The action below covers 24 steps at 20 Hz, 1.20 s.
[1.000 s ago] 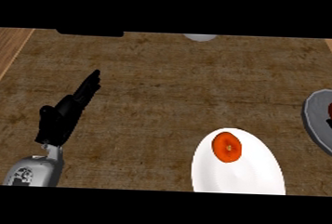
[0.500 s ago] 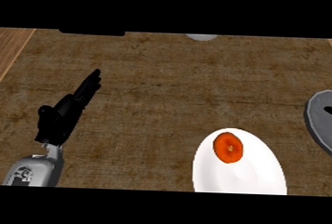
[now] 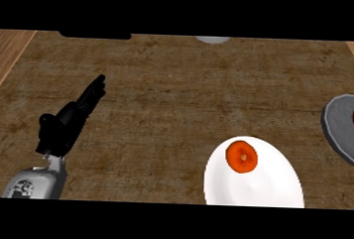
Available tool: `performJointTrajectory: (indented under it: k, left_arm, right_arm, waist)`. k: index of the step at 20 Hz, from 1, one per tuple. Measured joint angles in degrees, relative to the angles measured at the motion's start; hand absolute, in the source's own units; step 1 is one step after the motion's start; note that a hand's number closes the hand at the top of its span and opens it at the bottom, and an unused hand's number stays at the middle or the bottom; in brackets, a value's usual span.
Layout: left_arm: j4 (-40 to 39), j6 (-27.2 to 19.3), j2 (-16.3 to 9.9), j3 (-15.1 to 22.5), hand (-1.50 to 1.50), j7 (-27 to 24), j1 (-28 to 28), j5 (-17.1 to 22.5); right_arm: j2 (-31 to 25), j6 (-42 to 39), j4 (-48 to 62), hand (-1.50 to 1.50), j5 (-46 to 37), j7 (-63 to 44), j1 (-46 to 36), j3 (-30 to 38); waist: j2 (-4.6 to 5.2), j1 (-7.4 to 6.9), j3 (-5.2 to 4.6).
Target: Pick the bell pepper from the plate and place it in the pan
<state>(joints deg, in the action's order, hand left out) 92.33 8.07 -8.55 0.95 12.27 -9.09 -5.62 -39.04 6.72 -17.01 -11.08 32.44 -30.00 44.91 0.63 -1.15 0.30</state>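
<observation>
Resting in the pan, the bell pepper point(image 3: 241, 156) is already placed. Left hand point(image 3: 66, 122) rests straight-fingered; staying at rest comes next.

A kitchen is suggested: a brown wooden counter point(image 3: 181, 92) fills the frame, a white plate point(image 3: 280, 194) is set at lower centre, and a grey pan point(image 3: 339, 129) is seen at the right edge.

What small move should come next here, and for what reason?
Probably keep the right hand out of view, away from the bell pepper. It sits in the grey pan at the right edge. Only the left hand shows, open, resting far left of the plate.
</observation>
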Motion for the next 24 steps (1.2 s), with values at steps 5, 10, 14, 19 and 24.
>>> performJointTrajectory:
  k: [5,10,14,19,24]
  left_arm:
    - [-0.85,0.46,-0.49,-1.07,0.00,-0.92,0.57,0.37]
    - [0.76,1.29,-1.15,-1.85,0.00,0.42,1.15,1.01]
    - [1.10,0.49,0.28,-0.63,0.00,0.02,2.34,-0.35]
    - [1.43,1.31,-0.30,-1.68,0.00,0.42,1.92,-0.22]
    - [0.99,1.80,-0.07,-2.06,0.00,0.72,1.34,-0.14]
  right_arm:
    - [-1.49,-8.84,1.06,-1.50,3.25,7.84,5.32,1.71]
    - [-1.81,-14.14,0.65,-1.50,5.85,15.98,11.41,2.44]
    - [-0.36,-16.35,-0.23,-1.50,8.03,19.60,15.14,1.92]
    - [2.11,-17.32,-3.05,-1.50,10.72,21.71,19.97,0.35]
    - [4.99,-16.87,-5.99,-1.50,12.77,23.20,23.81,-1.26]
  waist:
    - [-0.23,0.51,-0.08]
    - [-0.45,0.84,-0.18]
    - [-0.55,1.02,-0.21]
    - [-0.63,1.19,-0.26]
    - [-0.65,1.25,-0.29]
